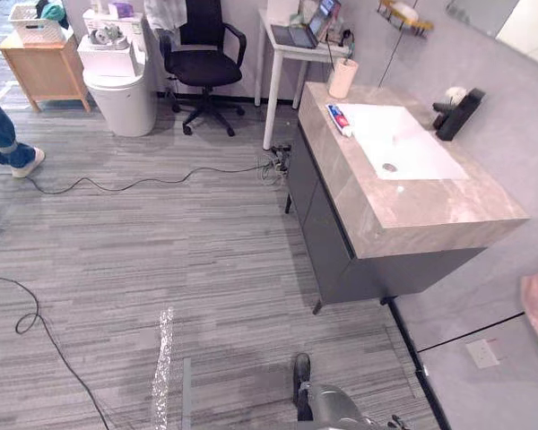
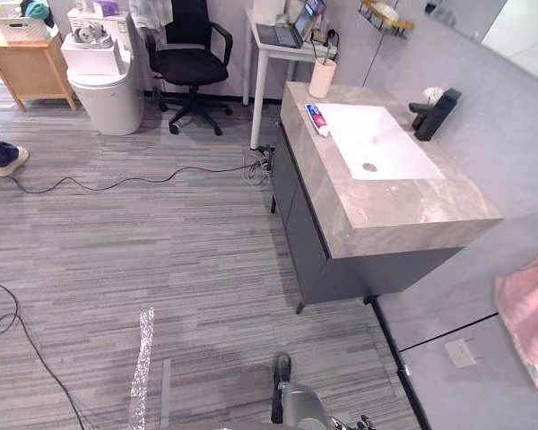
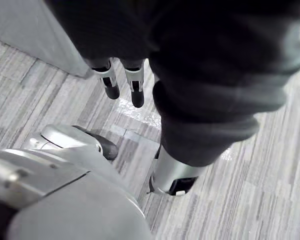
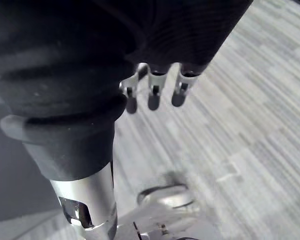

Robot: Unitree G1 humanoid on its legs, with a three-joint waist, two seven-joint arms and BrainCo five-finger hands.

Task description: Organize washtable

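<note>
Left eye view gives us the whole washtable from where we stand. The grey stone worktop [image 1: 412, 215] runs away from us along the wall, with the white basin [image 1: 403, 143] sunk in toward its far end and a dark cabinet [image 1: 327, 233] beneath. The things we judge need tidying sit around that basin. A toothpaste tube [image 1: 339, 119] lies flat on the strip of stone between the basin and the worktop's front edge. It looks to us like something put down loose rather than put away. A pale cup [image 1: 342, 78] stands upright at the far corner just beyond the tube, with something slim standing in it, and it seems the natural home for the tube. The black tap [image 1: 457, 114] stands behind the basin by the wall, and a small white thing [image 1: 455, 93] beside it is too small for us to name. We are well apart from all of this, with floor between, so nothing is within reach. That fits how the hands hang. In the left wrist view the left robot hand [image 3: 125, 82] points straight fingers down at the floor and holds nothing. In the right wrist view the right robot hand [image 4: 152, 92] does likewise, fingers loose and empty. We take the task to be at its start, and walking up to the worktop comes first.
</note>
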